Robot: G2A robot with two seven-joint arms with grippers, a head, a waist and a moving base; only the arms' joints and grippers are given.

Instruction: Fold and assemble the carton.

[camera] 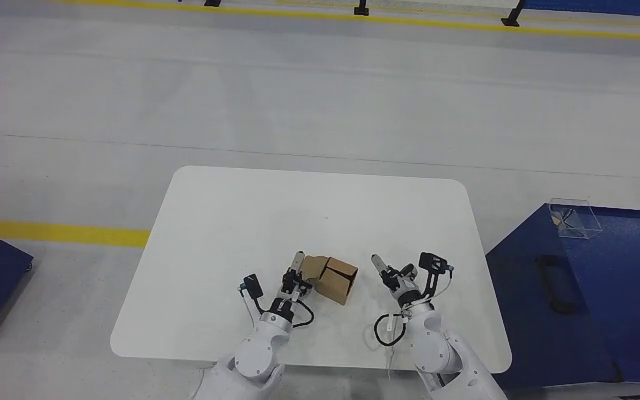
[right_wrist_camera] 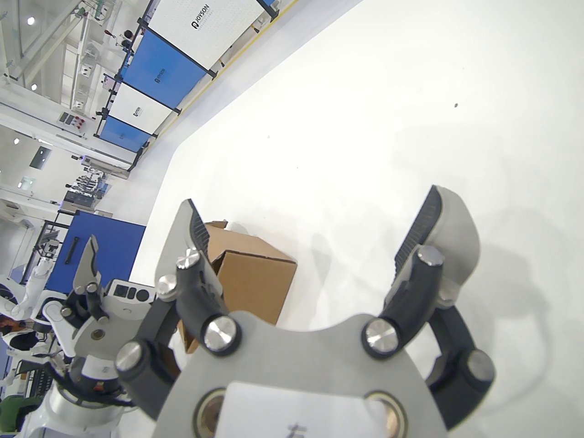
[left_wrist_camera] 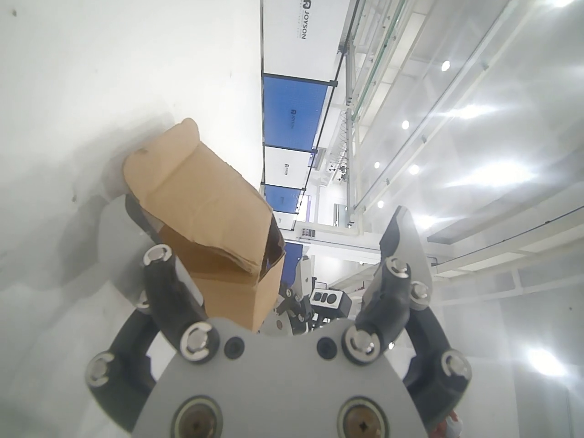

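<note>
The carton (camera: pixel 331 279) is a small brown cardboard box, already squared into shape, lying on the white counter (camera: pixel 300 210) near its front edge. One end is partly open, its flap creased.

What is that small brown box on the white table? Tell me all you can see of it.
The carton is small, plain brown cardboard, partly assembled: its walls form a box, but one end gapes open with a creased flap sticking out. It rests on the white table, near the robot's edge. The open left gripper is at that flap end, one finger seemingly against it; the open right gripper is off its other side, not touching.
</note>
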